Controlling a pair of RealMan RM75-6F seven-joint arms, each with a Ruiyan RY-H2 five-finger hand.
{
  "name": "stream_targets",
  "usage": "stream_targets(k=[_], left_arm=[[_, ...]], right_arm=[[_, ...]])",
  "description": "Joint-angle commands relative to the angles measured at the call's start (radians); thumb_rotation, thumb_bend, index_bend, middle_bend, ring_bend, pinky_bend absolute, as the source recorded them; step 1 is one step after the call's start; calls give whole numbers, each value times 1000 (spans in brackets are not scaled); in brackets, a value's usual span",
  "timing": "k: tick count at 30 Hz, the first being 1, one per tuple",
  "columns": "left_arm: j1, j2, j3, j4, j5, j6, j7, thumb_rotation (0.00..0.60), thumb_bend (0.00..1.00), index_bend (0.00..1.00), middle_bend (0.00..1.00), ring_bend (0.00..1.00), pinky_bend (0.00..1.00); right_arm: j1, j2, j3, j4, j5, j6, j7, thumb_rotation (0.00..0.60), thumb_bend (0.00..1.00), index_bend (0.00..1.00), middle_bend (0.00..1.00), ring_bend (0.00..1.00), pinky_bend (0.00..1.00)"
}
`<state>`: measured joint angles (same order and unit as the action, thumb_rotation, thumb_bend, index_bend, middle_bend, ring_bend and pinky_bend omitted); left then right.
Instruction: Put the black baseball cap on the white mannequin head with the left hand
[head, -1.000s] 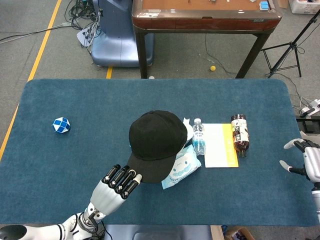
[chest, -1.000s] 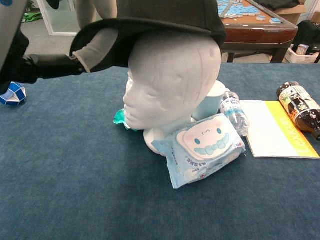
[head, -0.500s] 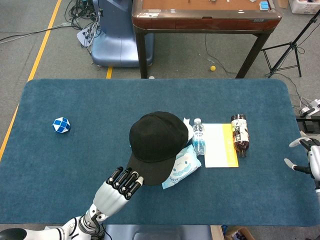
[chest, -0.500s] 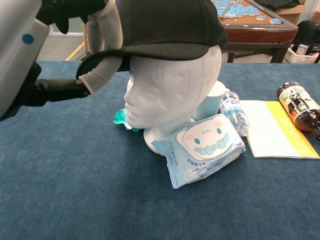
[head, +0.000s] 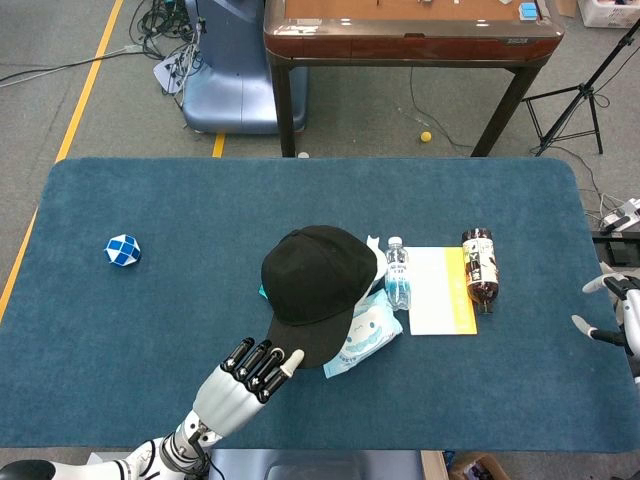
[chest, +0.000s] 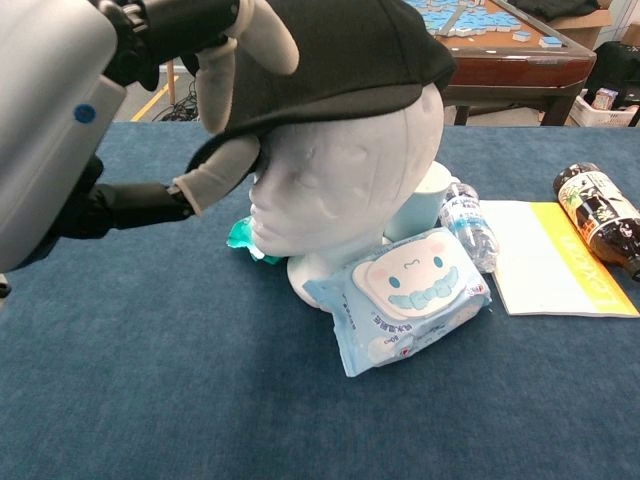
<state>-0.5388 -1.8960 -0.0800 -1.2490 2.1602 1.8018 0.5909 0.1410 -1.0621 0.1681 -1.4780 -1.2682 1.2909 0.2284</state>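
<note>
**Cap seated on the mannequin, left hand pinching the brim**

The black baseball cap sits on top of the white mannequin head, its crown covering the skull and its brim pointing toward the robot, low over the brow. The left hand holds the brim: in the chest view another finger lies over the top of the brim and the thumb presses up from beneath, so the brim is pinched between them. From above, the rest of that hand's fingers lie close together at the brim's front edge.

Judging by how the cap lies, the placing step is nearly done and what is in hand is the final seating. The next move calls for a last look at whether the brim sits level on the forehead, then letting go of the brim and drawing the hand back toward the robot without dragging the cap forward or tipping the mannequin head, which stands on a narrow base.

Just beside the mannequin head, against its base on the right, lies a pack of wet wipes; past that a small water bottle, a white and yellow booklet, and a brown bottle. Well to the left of the mannequin head rests a blue and white puzzle ball. Far to the right of the mannequin head, the right hand hovers at the table edge, fingers spread and holding nothing.
</note>
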Motion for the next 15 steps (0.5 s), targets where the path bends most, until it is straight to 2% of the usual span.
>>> stream_targets(k=[1,7,15], left_arm=[[3,0,4,0,2,-2,-4,600,180,375,624,481,559],[8,-3,14,-8,5,-14,-14,600,55,361,624,480,557],[24,2,30,-15,1,-31,-18,600,17,339,621,479,556]], right_arm=[[0,0,0,1,0,-1,2,600,171,446,375,278,303],[-1,0,1,1,-3,-1,3,600,171,446,375,278,304],[-2,1,2,2,-3,-1,7,600,171,446,375,278,304]])
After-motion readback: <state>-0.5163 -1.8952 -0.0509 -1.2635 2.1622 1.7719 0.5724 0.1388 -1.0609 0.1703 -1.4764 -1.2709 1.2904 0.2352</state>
